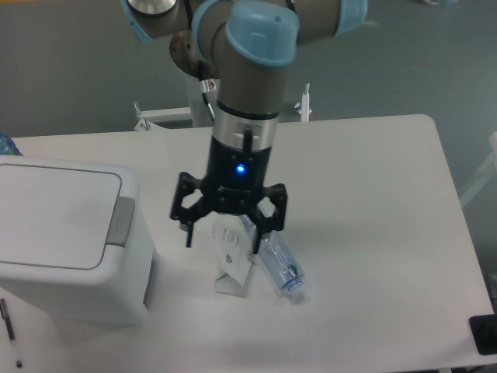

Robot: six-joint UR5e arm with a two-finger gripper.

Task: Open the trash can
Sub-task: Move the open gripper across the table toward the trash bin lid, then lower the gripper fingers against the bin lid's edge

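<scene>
The trash can [66, 241] is a large white boxy bin at the left of the table, with a flat white lid [54, 214] that lies shut and a grey push tab [120, 221] on its right edge. My gripper [220, 239] hangs over the middle of the table, to the right of the bin and apart from it. Its fingers [189, 233] are spread open and hold nothing. It hovers high above a small white carton and a plastic bottle.
A white carton [232, 268] and a clear plastic bottle [281, 266] lie on the white table [373, 233] under the gripper. A pen [9, 330] lies at the front left. A dark object [484, 334] sits at the front right edge.
</scene>
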